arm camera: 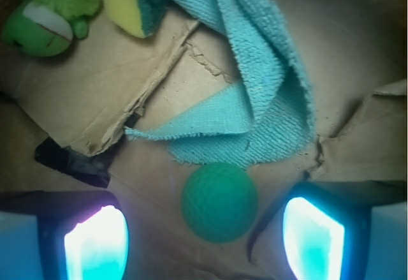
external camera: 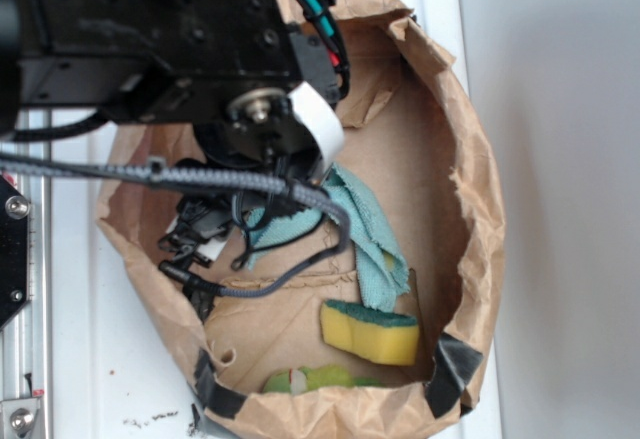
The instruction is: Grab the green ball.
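**Open gripper poised over the green ball in a paper bag**

No brand, label or readable writing shows on any item in either view.

In the exterior view the black robot arm (external camera: 170,49) reaches from the upper left down into a wide, crumpled brown paper bag (external camera: 470,189) with black tape at its lower rim, dark cables trailing beneath it. The gripper (arm camera: 205,238) points downward at the bag's floor; in the wrist view its two fingers (arm camera: 95,245) stand well apart at the lower corners, released and holding nothing.

The matte mid-green dimpled ball (arm camera: 220,201) lies on the brown paper floor between the fingers, touching neither. Just beyond it rests a folded teal woven cloth (arm camera: 255,95), its lower edge at or very close to the ball. Farther off lie a yellow sponge with a dark green scouring side (arm camera: 131,2) and a lime-green plush toy with a pale patch (arm camera: 48,15), side by side.
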You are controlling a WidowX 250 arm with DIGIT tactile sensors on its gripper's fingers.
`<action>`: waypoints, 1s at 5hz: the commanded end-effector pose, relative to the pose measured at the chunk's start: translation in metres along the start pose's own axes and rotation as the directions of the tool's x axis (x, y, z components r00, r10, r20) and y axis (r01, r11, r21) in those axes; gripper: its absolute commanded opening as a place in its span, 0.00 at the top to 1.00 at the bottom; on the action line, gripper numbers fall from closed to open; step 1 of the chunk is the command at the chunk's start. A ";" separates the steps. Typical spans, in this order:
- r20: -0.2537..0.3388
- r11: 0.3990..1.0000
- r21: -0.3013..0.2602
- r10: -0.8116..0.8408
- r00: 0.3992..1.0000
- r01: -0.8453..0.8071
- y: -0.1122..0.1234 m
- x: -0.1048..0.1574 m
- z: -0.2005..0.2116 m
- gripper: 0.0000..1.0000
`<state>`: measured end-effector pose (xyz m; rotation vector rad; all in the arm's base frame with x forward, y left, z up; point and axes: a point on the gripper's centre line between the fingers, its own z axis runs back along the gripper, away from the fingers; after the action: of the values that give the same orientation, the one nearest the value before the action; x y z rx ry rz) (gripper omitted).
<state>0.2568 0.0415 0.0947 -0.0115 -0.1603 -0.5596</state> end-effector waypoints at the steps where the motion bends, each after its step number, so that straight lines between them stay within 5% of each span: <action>1: 0.042 0.999 0.043 -0.001 0.999 -0.001 -0.001 0.007 0.016 0.00; 5: 0.022 0.995 0.096 -0.015 1.000 0.013 -0.028 -0.015 -0.019 0.00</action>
<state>0.2302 0.0332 0.0626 0.0653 -0.1736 -0.5538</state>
